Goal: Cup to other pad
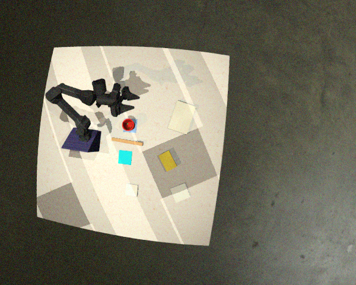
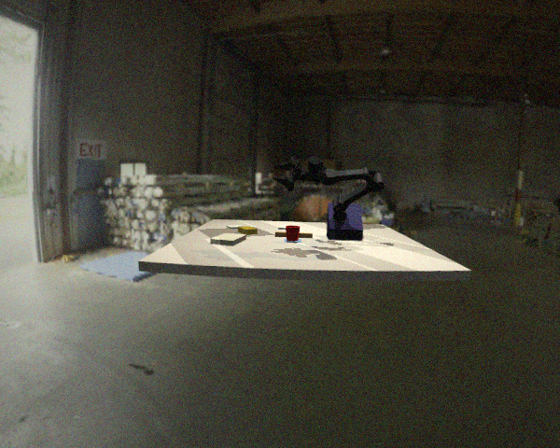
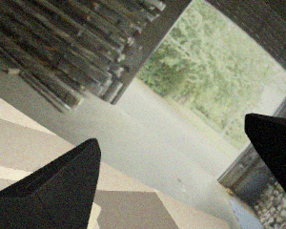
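Observation:
The red cup (image 1: pixel 128 124) (image 2: pixel 292 233) stands upright on the light blue pad (image 1: pixel 134 130) (image 2: pixel 299 241). Something small shows inside the cup in the top view, but single marbles cannot be made out. The cyan pad (image 1: pixel 125 157) lies bare on the other side of the orange-brown bar. My gripper (image 1: pixel 136 102) (image 3: pixel 173 134) is open with nothing between its fingers. It is high above the table, off to the side of the cup away from the bar. The cup does not show in the wrist view.
The orange-brown bar (image 1: pixel 127 141) (image 2: pixel 306 235) lies between the two pads. A yellow block (image 1: pixel 167 160) (image 2: pixel 246 230), a large cream slab (image 1: pixel 181 117) (image 2: pixel 228 238) and two smaller cream blocks (image 1: pixel 132 189) (image 1: pixel 180 192) lie farther off. The arm's purple base (image 1: pixel 76 141) (image 2: pixel 347 220) stands near the pads.

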Robot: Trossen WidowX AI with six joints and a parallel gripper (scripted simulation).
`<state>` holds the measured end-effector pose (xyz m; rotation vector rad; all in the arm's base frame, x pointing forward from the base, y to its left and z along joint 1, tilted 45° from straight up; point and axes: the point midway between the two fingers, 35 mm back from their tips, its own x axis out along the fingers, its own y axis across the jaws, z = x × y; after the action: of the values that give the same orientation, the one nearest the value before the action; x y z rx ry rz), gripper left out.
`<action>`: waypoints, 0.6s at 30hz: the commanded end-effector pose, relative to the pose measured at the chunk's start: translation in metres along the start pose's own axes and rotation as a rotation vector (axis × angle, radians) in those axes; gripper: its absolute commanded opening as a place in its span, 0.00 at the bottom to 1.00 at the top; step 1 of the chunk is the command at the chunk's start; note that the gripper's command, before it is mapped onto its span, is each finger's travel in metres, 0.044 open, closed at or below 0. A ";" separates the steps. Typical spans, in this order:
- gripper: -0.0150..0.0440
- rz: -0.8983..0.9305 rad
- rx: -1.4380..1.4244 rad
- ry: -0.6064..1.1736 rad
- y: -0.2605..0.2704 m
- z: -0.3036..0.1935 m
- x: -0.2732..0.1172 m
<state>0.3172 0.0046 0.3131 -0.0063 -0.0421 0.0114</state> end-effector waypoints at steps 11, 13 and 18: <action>0.50 0.147 0.467 0.962 0.027 -0.185 -0.016; 0.50 0.138 0.618 1.161 0.036 -0.208 -0.037; 0.50 0.019 1.076 1.660 0.060 -0.230 -0.092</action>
<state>0.2971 0.0351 0.1156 0.5081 1.0152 0.1658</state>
